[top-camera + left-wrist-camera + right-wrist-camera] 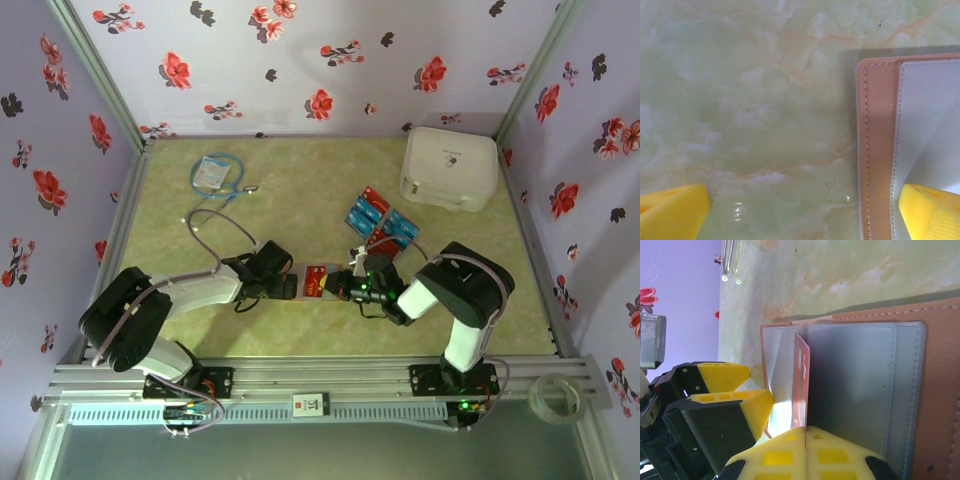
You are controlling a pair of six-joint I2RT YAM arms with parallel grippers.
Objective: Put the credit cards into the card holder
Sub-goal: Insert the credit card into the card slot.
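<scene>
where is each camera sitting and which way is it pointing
top external: above and behind the robot, looking down on the table, arm bases along the bottom edge
left wrist: on the left arm, facing down at the table and the card holder's edge, the open left gripper's yellow fingertips in the bottom corners
right wrist: on the right arm, looking across the opened card holder, the right gripper shut on a red card
shared: both wrist views show the card holder
</scene>
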